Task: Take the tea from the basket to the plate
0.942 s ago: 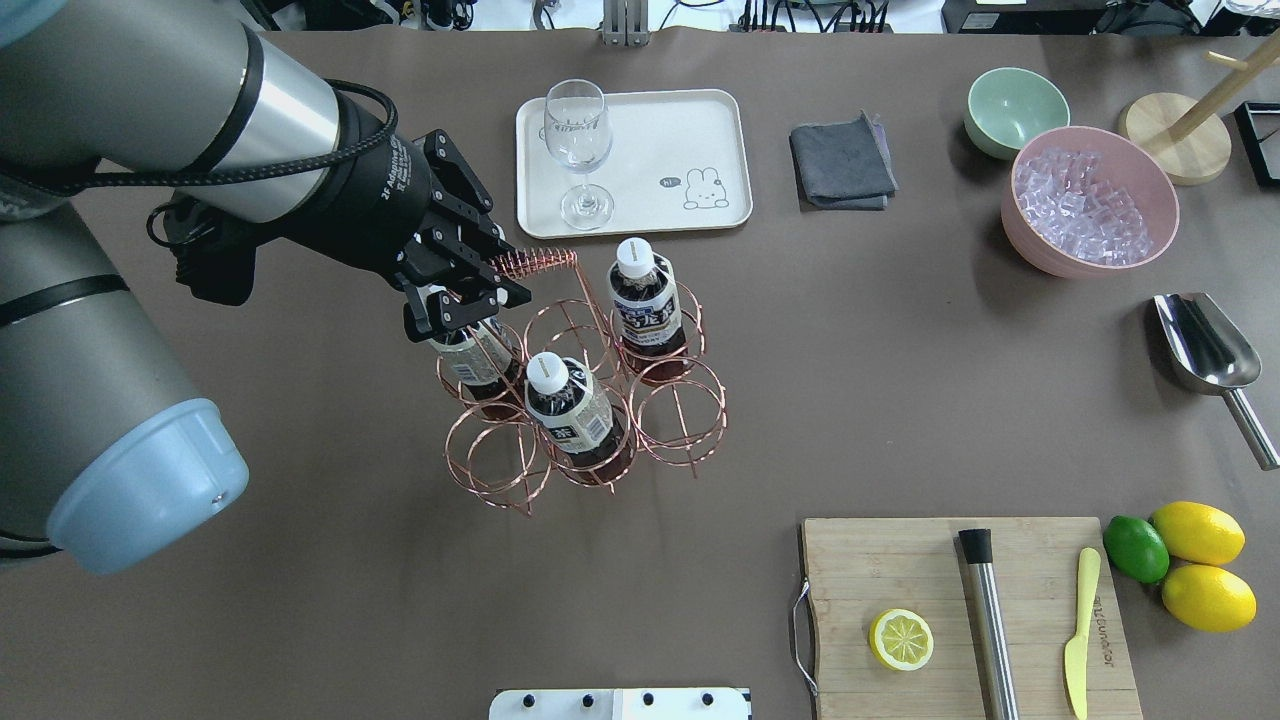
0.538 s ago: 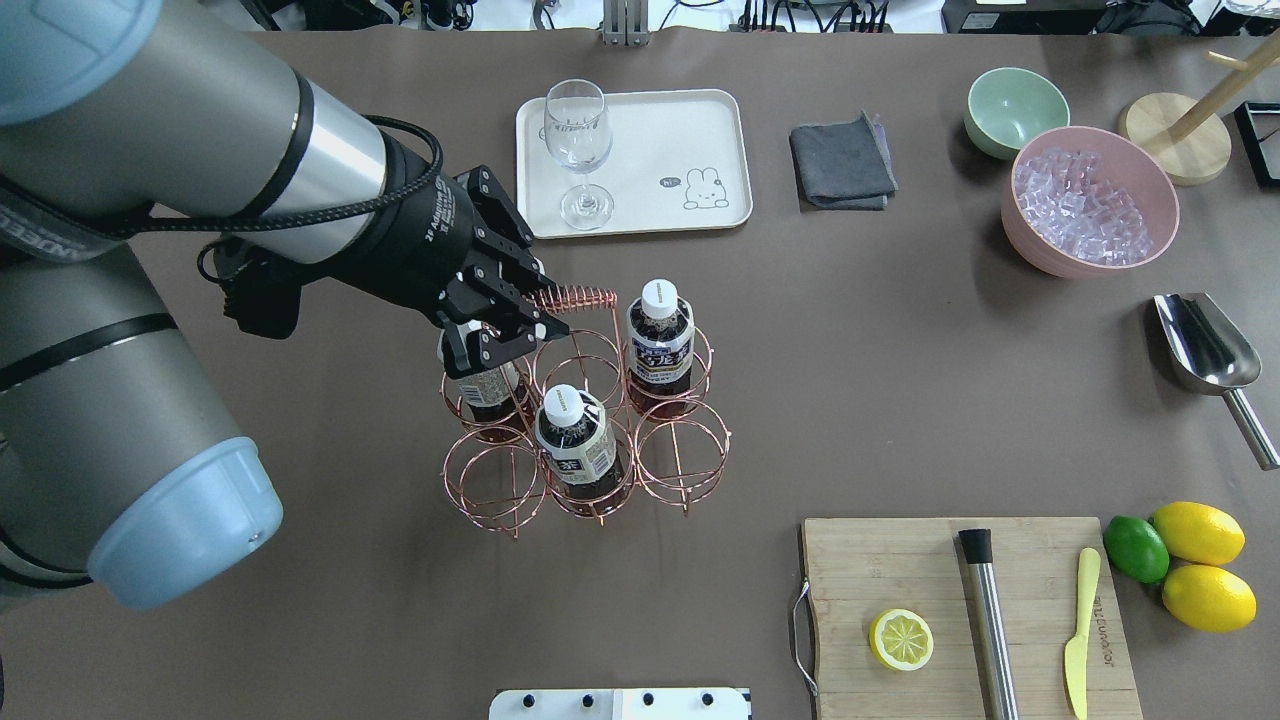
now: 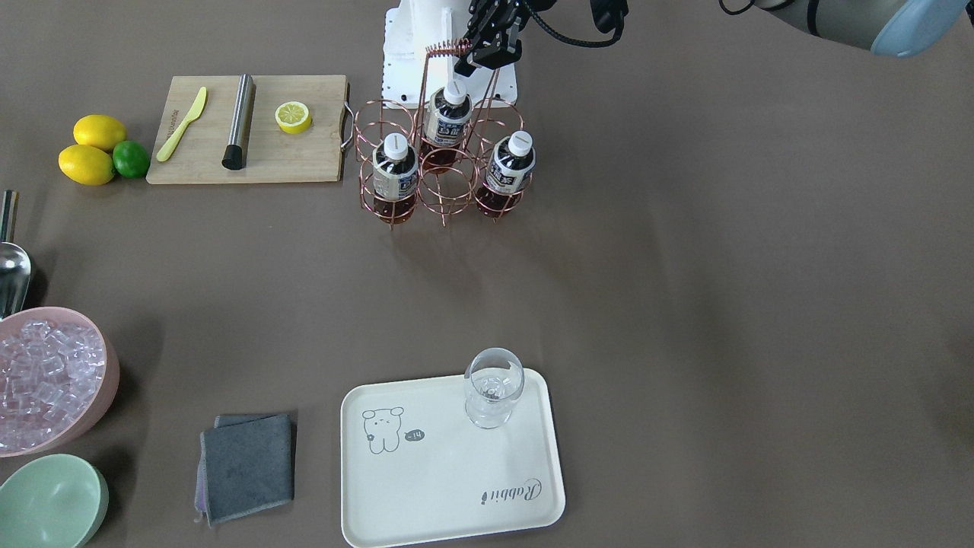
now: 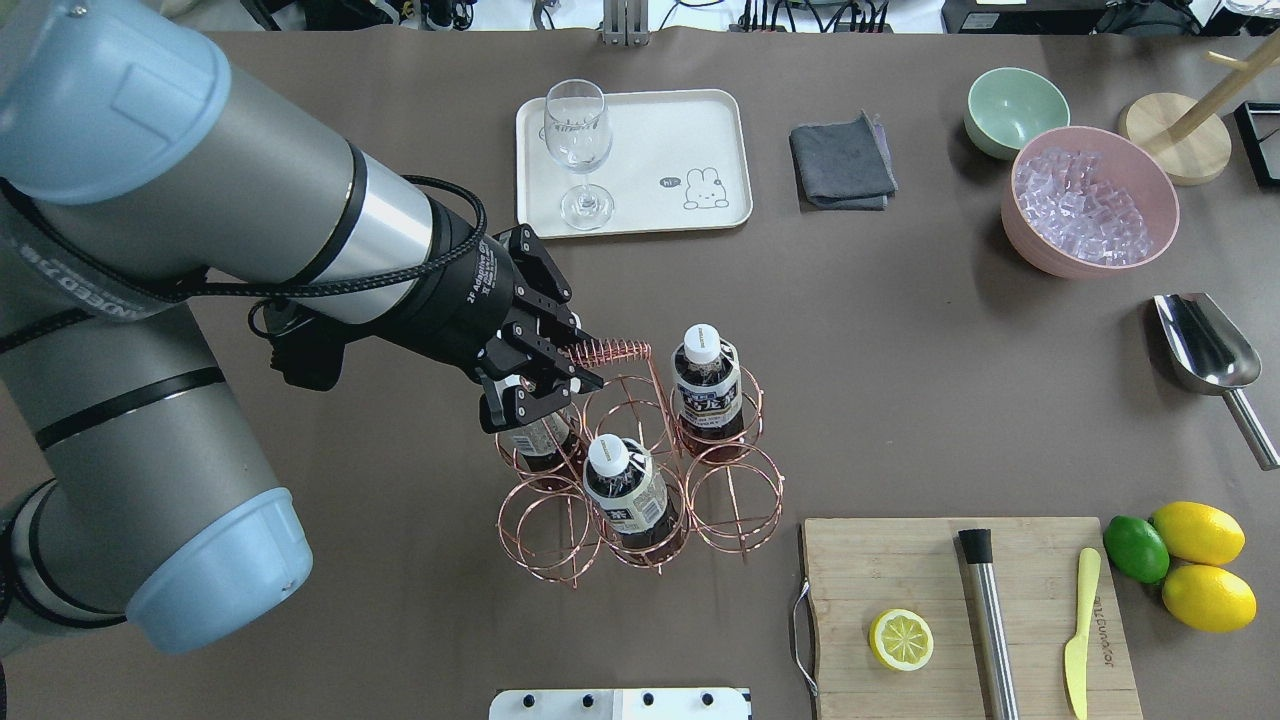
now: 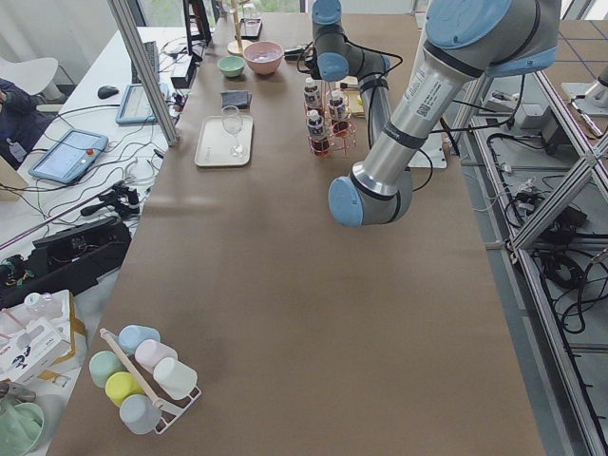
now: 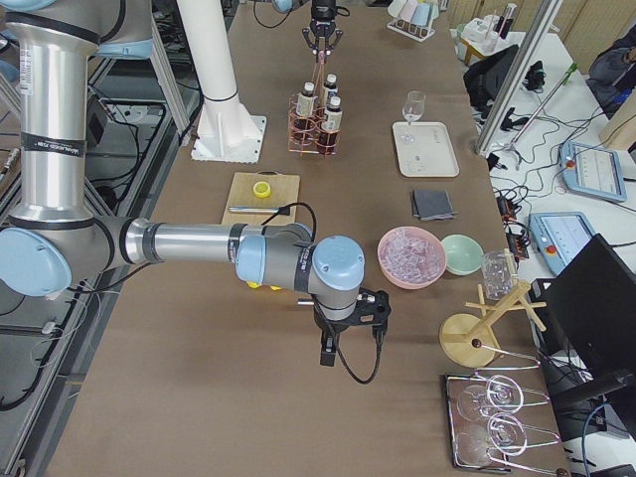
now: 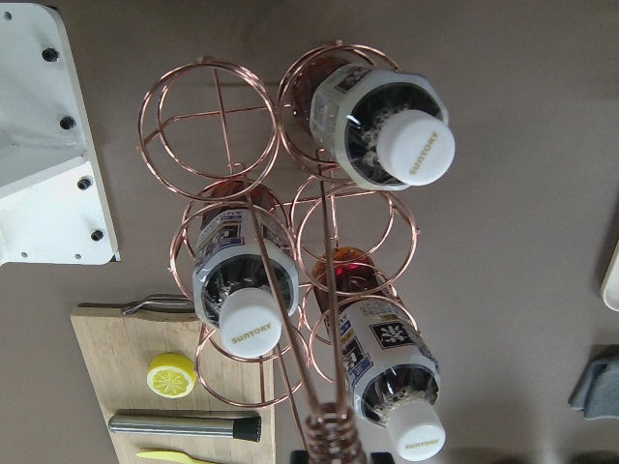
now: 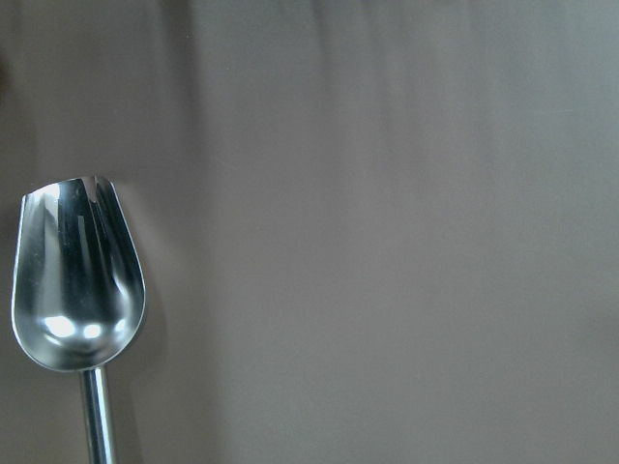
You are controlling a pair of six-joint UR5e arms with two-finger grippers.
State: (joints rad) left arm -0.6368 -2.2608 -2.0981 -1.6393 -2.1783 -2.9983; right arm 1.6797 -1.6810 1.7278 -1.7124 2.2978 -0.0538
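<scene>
None of the task was finished: all three tea bottles [image 4: 708,388] stood in the basket [image 4: 735,497], and the plate [image 4: 660,140], well apart from it, carried only a wine glass [image 4: 578,150]. A bottle had yet to be grasped and carried over. The left arm [image 4: 250,200] reached in across the table [image 4: 900,350], wrist angled down, with the left gripper [image 4: 578,362] closed narrowly on the basket's coiled handle [image 4: 612,351] above one bottle. Whether the basket rested on the table could not be told. The right gripper [image 6: 350,320] hung low near a metal scoop [image 8: 77,280], and whether it was wide or narrow could not be told.
</scene>
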